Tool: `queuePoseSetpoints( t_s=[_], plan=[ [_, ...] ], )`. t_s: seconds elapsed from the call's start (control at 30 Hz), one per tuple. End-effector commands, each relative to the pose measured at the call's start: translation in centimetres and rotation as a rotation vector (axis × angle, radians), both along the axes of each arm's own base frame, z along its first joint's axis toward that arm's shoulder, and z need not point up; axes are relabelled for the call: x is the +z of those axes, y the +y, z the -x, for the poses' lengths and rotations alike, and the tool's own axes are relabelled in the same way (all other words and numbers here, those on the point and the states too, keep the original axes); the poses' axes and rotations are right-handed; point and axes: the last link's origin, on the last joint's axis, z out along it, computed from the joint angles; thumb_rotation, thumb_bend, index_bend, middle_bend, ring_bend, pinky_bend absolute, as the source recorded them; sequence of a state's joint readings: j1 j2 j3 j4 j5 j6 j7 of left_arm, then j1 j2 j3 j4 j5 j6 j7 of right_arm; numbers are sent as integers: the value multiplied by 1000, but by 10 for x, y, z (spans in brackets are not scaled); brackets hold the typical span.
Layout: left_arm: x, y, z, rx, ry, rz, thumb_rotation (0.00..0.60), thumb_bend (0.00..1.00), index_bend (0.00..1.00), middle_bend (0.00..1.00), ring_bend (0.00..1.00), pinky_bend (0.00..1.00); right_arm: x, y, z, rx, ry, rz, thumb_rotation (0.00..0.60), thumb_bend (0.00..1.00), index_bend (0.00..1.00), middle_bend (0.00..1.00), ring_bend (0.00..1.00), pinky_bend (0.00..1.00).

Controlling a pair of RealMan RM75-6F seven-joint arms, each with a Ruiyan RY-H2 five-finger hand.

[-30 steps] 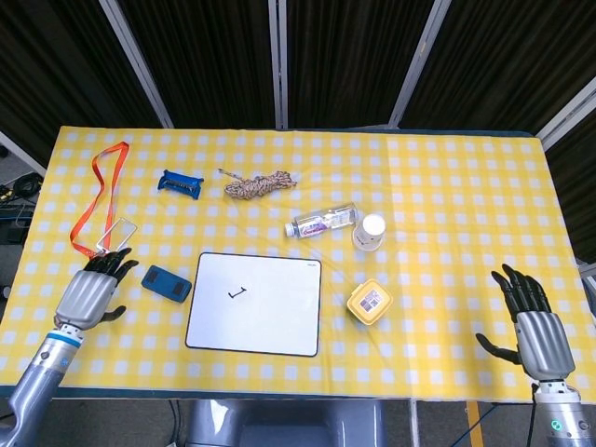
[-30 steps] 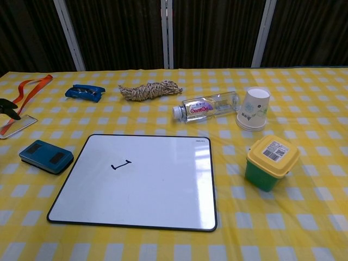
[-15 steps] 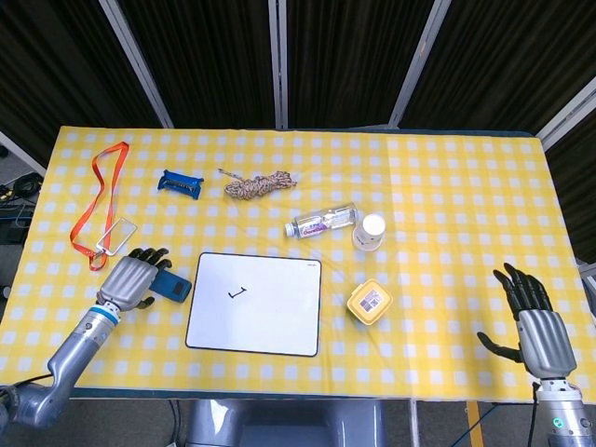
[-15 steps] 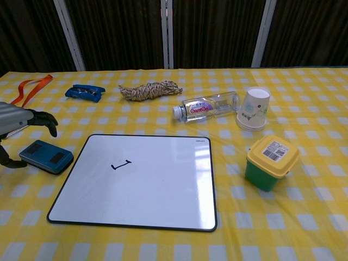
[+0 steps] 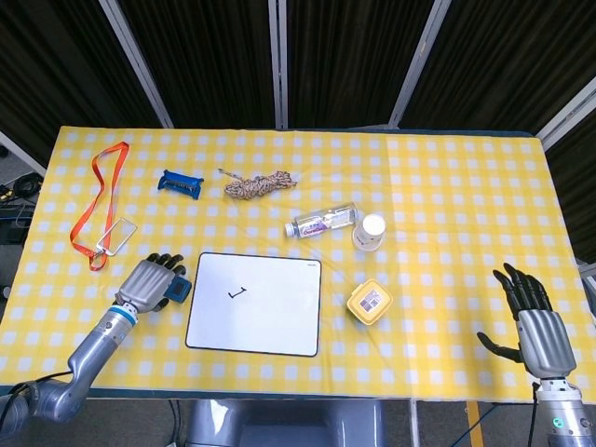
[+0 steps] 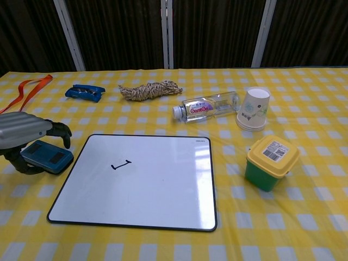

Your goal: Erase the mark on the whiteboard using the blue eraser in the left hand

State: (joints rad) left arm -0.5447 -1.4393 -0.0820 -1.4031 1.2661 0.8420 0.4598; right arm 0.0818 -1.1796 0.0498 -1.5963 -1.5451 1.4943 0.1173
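I am curling my left hand (image 6: 24,133) over the blue eraser (image 6: 48,156) near the counter's left edge, fingers apart and not yet gripping, while the mark (image 6: 120,164) is sitting unerased on the whiteboard (image 6: 163,185).

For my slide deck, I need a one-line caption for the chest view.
Left hand closing over the blue eraser beside the whiteboard, its mark not yet erased.

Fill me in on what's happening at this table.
The robot's left hand is over the blue eraser, which lies on the yellow checked tablecloth just left of the whiteboard. Whether it grips the eraser yet is unclear. The black mark on the whiteboard is untouched. The right hand is open at the table's near right edge, holding nothing.
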Motion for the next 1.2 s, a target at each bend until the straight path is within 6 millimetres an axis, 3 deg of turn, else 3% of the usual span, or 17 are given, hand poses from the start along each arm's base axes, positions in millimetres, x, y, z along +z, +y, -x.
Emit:
queuePoseSetpoints(
  t_s=[0.03,0.27,0.37,0.6,0.83,1.2],
  plan=[
    [-2,0,-2,3,-4,5,600,327,340,172,200,229,0,0,0,0,0,-1,600,72,11,0,0,0],
    [-7,0,-2,20,-37,-15,600,541,669,473,450,429,0,0,0,1,-1,0,600,72,11,0,0,0],
    [-7,1,-2,15,-55,-52,600,592,751,549,513,484,0,0,0,2,0,-1,600,71,11,0,0,0],
    [0,2,-10,-42,-164,-132,600,615,767,566,525,494,-2,1,-1,3,5,-6,600,71,11,0,0,0],
    [2,-1,-31,-133,-299,-190,600,616,767,567,525,494,-1,1,-1,5,2,-2,600,72,11,0,0,0],
    [-41,-7,-72,-226,-413,-125,600,614,767,567,526,494,-1,2,-2,5,-10,-8,600,72,11,0,0,0]
  ],
)
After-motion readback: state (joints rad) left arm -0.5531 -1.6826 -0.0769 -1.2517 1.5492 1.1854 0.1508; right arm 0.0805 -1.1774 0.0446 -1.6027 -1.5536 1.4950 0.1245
